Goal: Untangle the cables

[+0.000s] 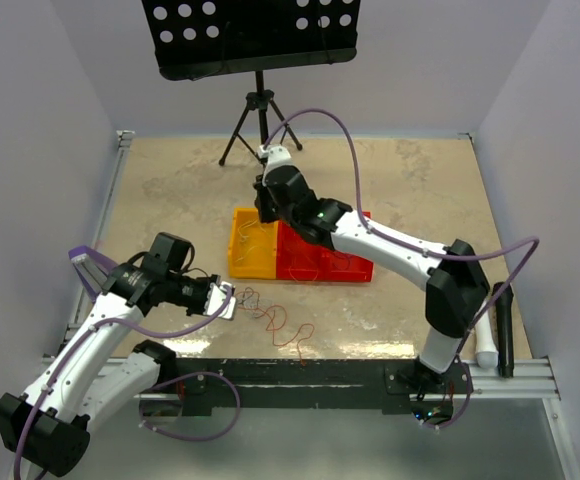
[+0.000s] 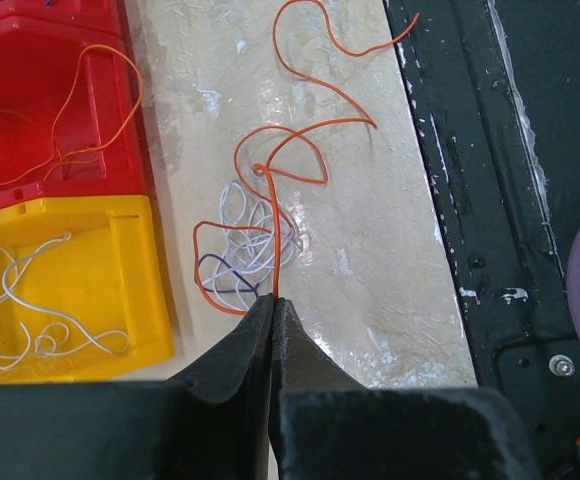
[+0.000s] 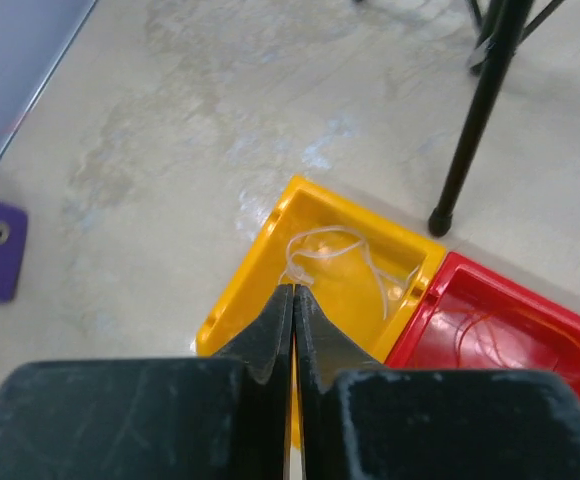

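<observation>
Yellow bin and red bin touch side by side mid-table. Beige mottled tabletop. Black perforated music stand on tripod at far edge. White cylinder beside black rod on right rail.

Both arms, left arm and right arm, have white link shells joined by bulky black joint housings, and thin lilac cables loop loosely along them. Just behind the right gripper a small green light glows. The right gripper and the left gripper have matte black, scuffed fingers that taper from a broad block to thin tips.
</observation>
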`<state>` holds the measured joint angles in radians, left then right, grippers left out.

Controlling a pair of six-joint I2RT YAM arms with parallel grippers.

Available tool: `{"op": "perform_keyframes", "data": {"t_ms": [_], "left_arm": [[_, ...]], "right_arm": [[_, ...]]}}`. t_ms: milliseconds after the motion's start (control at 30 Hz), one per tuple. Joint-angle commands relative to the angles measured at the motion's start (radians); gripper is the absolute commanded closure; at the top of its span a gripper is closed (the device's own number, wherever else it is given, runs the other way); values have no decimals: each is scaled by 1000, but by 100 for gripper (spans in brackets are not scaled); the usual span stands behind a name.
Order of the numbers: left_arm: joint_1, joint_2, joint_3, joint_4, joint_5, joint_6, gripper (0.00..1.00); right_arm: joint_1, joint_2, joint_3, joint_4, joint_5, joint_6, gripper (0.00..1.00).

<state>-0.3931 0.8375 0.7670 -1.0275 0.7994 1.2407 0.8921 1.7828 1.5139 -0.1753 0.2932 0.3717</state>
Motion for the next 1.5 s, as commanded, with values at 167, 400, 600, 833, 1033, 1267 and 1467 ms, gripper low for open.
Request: {"op": "perform_keyframes", "data": {"t_ms": [167,400,600,833,1033,1267,1467], "left_arm": [[5,8,40,3,26,0,95],[5,9,51,-2,17,-1,95],[5,8,46,-2,12,2,95],[5,6,40,1,12,6,96],[5,2,38,-5,11,6,95],[5,40,149,53,75,-122,96],[3,112,348,159,139,-358,96]], "right_arm": [[7,-100,-245,112,-434,-33,100],[8,32,-153,88,-468,-51,100],[7,136,-57,72,-416,-40,100],[-4,236,44,47,-319,-13,100],[-19,286,57,23,-296,1,100],[-36,192,28,39,-270,-1,100],[-39,-95,-18,109,-348,-31,58]]}}
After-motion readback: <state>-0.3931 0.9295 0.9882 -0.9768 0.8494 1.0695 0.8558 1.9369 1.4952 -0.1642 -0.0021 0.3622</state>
